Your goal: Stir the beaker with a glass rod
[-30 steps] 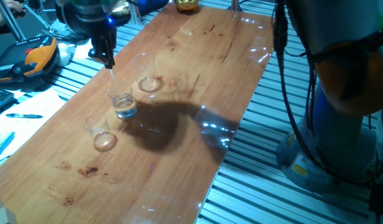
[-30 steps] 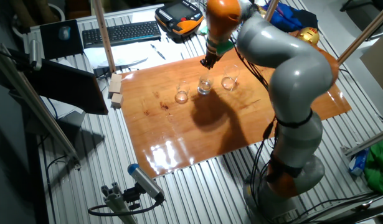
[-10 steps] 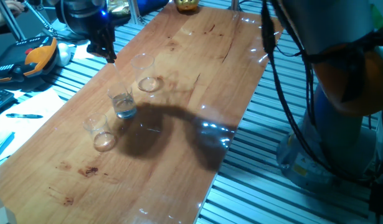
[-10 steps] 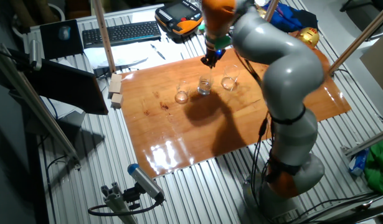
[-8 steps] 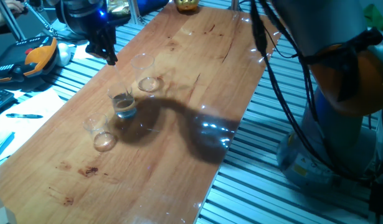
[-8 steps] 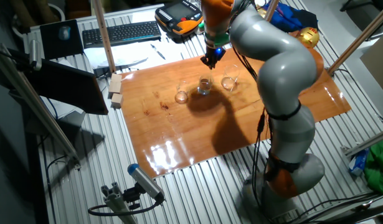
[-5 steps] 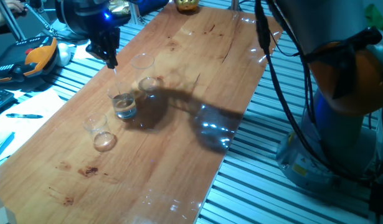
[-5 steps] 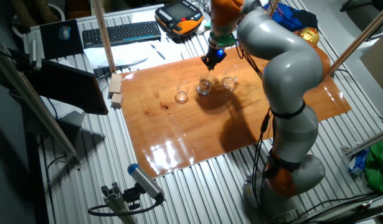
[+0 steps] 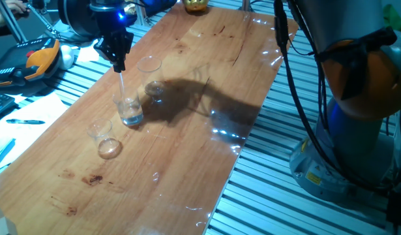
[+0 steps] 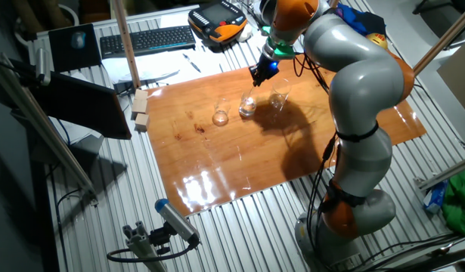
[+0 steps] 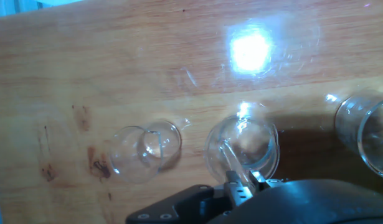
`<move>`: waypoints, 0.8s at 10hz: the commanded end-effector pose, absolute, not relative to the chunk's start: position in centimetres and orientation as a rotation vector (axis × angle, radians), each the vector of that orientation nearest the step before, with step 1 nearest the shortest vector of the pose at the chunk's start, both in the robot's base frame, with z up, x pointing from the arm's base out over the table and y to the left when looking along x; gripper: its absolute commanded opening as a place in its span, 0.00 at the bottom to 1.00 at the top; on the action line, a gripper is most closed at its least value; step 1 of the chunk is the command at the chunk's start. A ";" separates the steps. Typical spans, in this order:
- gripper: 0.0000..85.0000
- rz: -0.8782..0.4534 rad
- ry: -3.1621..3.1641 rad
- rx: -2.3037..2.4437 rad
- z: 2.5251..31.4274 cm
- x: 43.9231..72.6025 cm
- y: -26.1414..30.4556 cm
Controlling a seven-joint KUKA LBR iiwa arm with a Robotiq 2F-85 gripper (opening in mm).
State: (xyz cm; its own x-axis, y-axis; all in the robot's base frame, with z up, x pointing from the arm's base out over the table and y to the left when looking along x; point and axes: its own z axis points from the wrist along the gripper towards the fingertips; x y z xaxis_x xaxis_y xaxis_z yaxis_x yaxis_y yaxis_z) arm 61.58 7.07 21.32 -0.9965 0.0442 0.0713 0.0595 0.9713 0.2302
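**Glass rod dips into the middle beaker of three**

The glass rod is a thin, clear, straight stick, hanging from the pincer and slanting down into the beaker. In the hand view the rod runs from between the pincer's fingertips into the mouth of the beaker, so the pincer is clamped on the rod.

Three clear glass beakers stand in a row on the table, a long slab of glossy, reddish-brown wood grain with bright glare spots. Going left to right in the one fixed view: the smallest beaker, nearest the camera; then the mid-sized beaker with the rod in it, its base glinting whitish; then the taller, wider beaker further back. All three are round, thin-walled and upright, set apart from one another without touching. One rod, one pincer.

In the other fixed view the same row reads smallest beaker, beaker, taller beaker, with the pincer above the middle one. The arm is grey with orange joints. Its shadow lies dark across the wood beside the beakers.
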 end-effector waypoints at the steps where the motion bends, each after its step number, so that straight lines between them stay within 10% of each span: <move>1: 0.00 -0.356 -3.059 -0.075 21.3 61.6 6.9; 8: 0.00 -0.316 -3.092 -0.041 21.0 61.7 6.0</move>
State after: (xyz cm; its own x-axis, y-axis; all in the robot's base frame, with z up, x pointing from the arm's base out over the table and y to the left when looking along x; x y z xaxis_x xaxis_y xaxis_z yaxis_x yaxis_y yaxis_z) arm 61.72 6.05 20.98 -0.9991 0.0231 0.0363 0.0300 0.9787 0.2029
